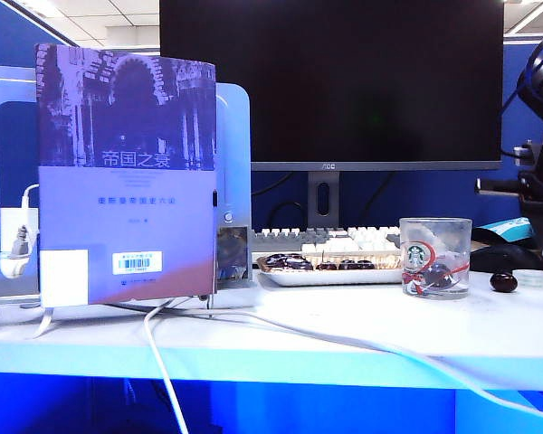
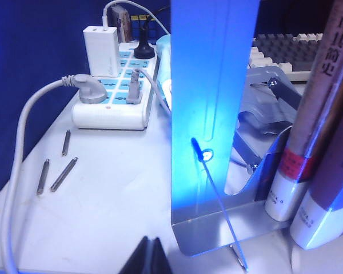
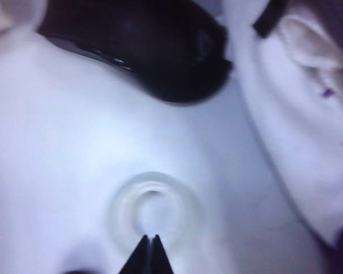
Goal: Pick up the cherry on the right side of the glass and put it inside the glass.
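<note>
Sitting alone on the white table (image 1: pixel 362 330), the cherry (image 1: pixel 503 282) is a small dark glossy fruit just to the right of the glass (image 1: pixel 435 258), near it but not touching. The glass is a short clear tumbler with a round green logo and thin red lines; something dark shows low inside it. Behind and left of the glass, a white tray (image 1: pixel 330 276) carries a row of similar dark fruits, with a keyboard (image 1: pixel 330 240) and a black monitor (image 1: pixel 330 81) beyond. A book (image 1: pixel 127 176) stands upright at the left.

The right end effector (image 3: pixel 150 240) has its two dark tips pressed together, holding nothing, poised over a clear ring (image 3: pixel 152 211) lying on the table; a blurred black object (image 3: pixel 154 51) lies beyond it. The cherry's dark edge just appears at the bottom left of this wrist view.

The left end effector (image 2: pixel 149 244) also shows its tips together and empty, above the table near a metal bookend (image 2: pixel 214 114), a power strip (image 2: pixel 114 100) and three loose metal pins (image 2: pixel 56 165)
</note>
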Robot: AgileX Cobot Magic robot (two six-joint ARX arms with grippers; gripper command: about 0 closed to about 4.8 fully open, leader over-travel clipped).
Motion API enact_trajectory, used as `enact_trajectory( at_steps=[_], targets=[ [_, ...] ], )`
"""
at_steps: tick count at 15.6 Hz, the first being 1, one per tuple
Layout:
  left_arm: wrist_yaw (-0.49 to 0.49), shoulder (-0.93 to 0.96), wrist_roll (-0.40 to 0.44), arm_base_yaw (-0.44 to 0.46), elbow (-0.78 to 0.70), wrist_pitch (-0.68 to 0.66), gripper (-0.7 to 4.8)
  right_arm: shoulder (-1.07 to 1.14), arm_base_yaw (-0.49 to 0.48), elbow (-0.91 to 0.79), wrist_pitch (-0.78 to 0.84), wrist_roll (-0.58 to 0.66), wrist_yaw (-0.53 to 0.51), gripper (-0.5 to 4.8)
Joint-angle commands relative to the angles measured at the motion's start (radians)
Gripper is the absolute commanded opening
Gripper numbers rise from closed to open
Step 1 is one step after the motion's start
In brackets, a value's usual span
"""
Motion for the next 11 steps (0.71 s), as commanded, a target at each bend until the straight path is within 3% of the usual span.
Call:
enact_trajectory(
  at_steps=[1, 11],
  targets=[
    [0.004, -0.003, 0.004, 0.001, -0.001, -0.012, -0.05, 0.015, 0.0, 0.001, -0.041, -0.06, 0.066, -0.05],
    [0.004, -0.003, 0.004, 0.001, -0.001, -0.012, -0.05, 0.043, 0.035, 0.001, -0.042, -0.117, 0.06, -0.05]
  ],
)
